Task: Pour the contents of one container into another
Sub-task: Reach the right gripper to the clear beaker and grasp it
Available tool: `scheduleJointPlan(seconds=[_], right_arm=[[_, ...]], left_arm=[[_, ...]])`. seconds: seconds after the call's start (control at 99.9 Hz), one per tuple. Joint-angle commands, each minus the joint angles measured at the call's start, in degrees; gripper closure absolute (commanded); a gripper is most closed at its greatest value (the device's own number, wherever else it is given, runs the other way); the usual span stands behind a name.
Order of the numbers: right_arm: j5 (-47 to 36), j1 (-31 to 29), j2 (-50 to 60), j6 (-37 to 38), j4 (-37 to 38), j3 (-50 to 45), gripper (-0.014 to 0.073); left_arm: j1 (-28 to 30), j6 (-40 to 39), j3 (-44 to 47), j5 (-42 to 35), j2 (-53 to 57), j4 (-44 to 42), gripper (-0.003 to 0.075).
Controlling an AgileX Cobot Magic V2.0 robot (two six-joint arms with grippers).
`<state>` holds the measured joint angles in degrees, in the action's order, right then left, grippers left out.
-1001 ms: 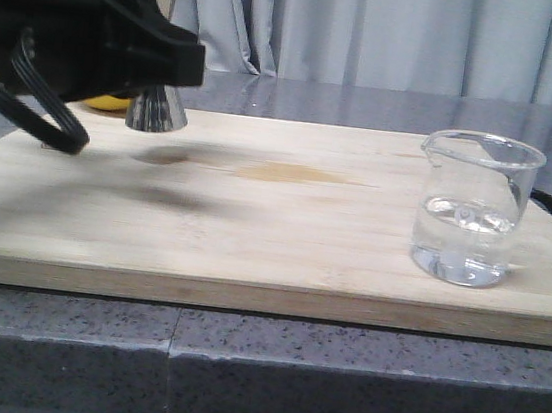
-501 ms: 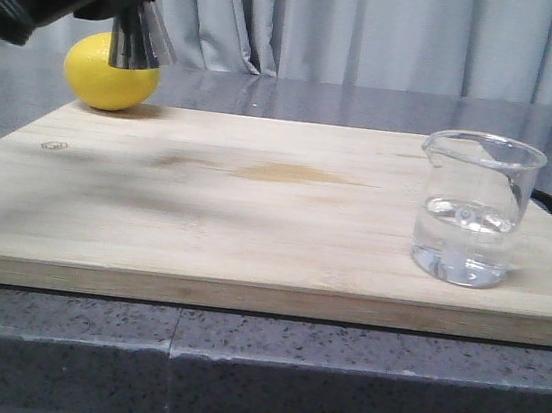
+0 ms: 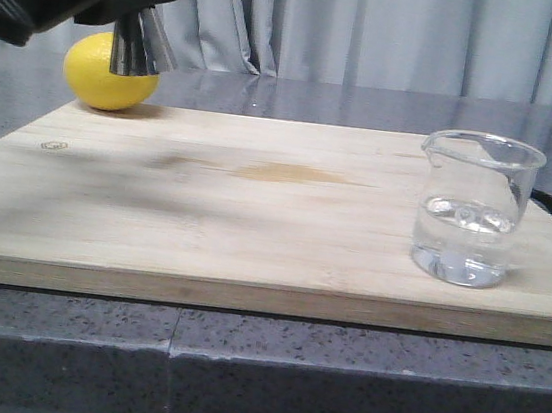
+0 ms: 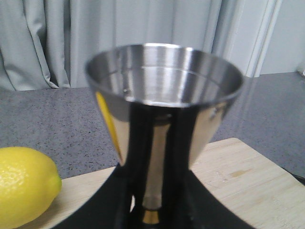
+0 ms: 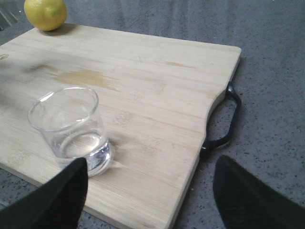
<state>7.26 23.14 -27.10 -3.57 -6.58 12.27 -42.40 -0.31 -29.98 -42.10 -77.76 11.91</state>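
The left gripper [image 4: 152,210] has its fingers closed on the narrow waist of the jigger [image 4: 164,102], holding it upright in the air above the far left corner of the board [image 3: 254,224], in front of the lemon [image 3: 106,73]. The right gripper [image 5: 150,191] has its fingers spread wide and empty, held out past the near right corner of the board, still short of the beaker [image 3: 474,211].

The step in hand looks like presenting the jigger as the receiver while the beaker is not yet grasped. The next move calls for the right fingers to close round the beaker's wall, lift it level, and bring its lip over the jigger's cup.

The beaker is clear glass, standing upright, roughly a third full of clear liquid. The jigger is shiny steel; its upper cup may hold a little liquid, but reflections make that hard to tell.
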Motion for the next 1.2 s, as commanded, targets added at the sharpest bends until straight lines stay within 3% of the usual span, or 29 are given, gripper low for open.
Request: scheduleJointPlan(seconds=[0.0, 0.22, 0.531, 1.192], right_arm=[[-5.35, 0.17, -2.01, -0.75, 0.55, 1.35, 0.0095], [-7.26, 0.84, -7.53, -0.75, 0.55, 1.22, 0.0095], [-14.74, 10.49, -13.45, -0.75, 2.31, 1.22, 0.0095], [-32.47, 11.07, -27.86, -0.65, 3.84, 1.22, 0.0095]], left_arm=[[-0.33, -0.51, -1.49, -5.19, 1.88, -0.53, 0.0739], [-0.33, -0.51, -1.49, -5.19, 1.88, -0.53, 0.0739], [-0.33, -0.51, -1.49, -5.19, 1.88, -0.53, 0.0739], [-0.33, -0.51, -1.49, -5.19, 1.88, -0.53, 0.0739]])
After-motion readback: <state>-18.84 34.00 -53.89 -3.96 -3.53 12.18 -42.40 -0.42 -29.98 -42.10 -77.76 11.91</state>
